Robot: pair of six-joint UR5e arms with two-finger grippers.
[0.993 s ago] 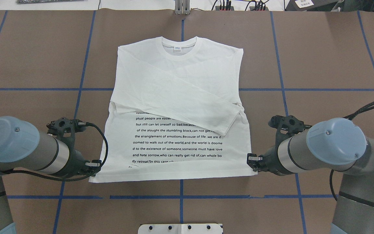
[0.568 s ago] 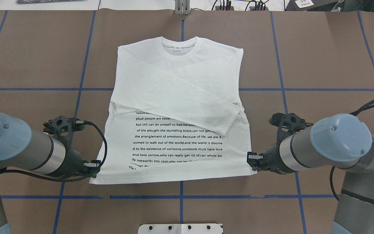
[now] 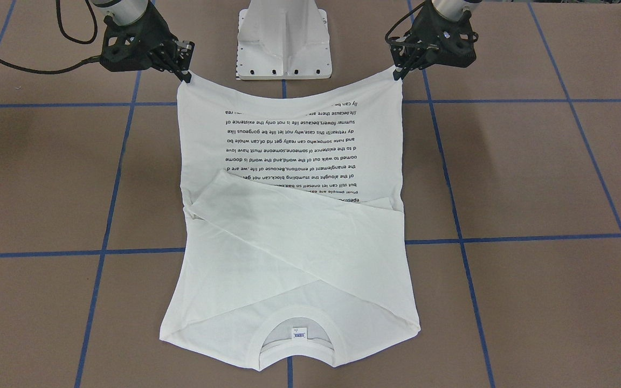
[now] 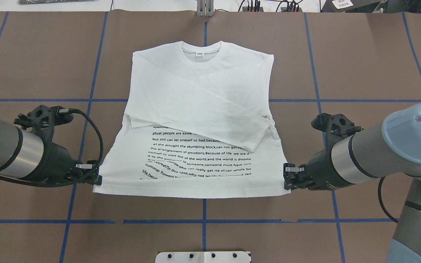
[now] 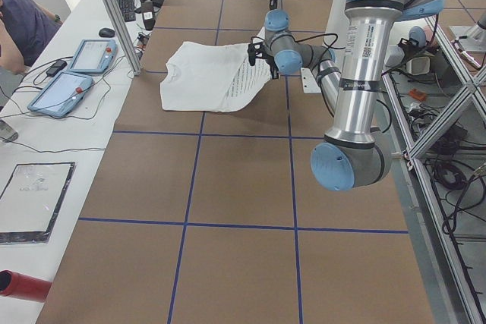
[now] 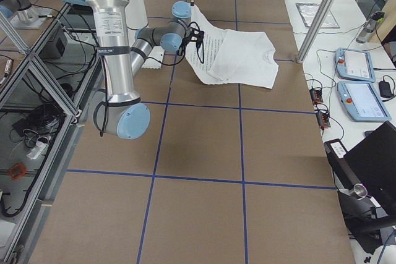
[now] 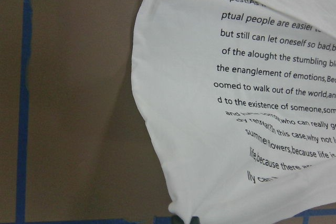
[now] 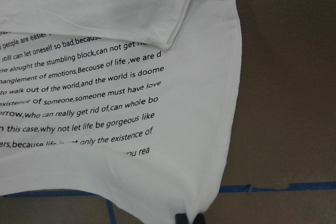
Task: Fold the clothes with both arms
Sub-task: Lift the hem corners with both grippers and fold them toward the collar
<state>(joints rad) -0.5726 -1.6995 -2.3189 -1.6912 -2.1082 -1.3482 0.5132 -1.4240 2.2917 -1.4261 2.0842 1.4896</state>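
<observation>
- Gripping state, front-facing view: left gripper (image 3: 398, 74) and right gripper (image 3: 185, 74) are each pinched closed on one hem corner of the T-shirt (image 3: 289, 242). The hem sags between them, clear of the table (image 3: 531, 172).
- Overhead view: the hem spans from one gripper to the other. The collar end lies flat on the table, well ahead of both. The sleeves are crossed over the chest.
- Side views: the shirt slopes from the grippers down to the table.
- Wrist views: cloth bunches at each grip point and the printed lines warp nearby.
- Assessment: the fabric is judged light, limp and not fragile. It sags and creases readily, and a thin corner could slip. The hem corners are the sound hold, provided the hem is kept taut between the grippers.
</observation>
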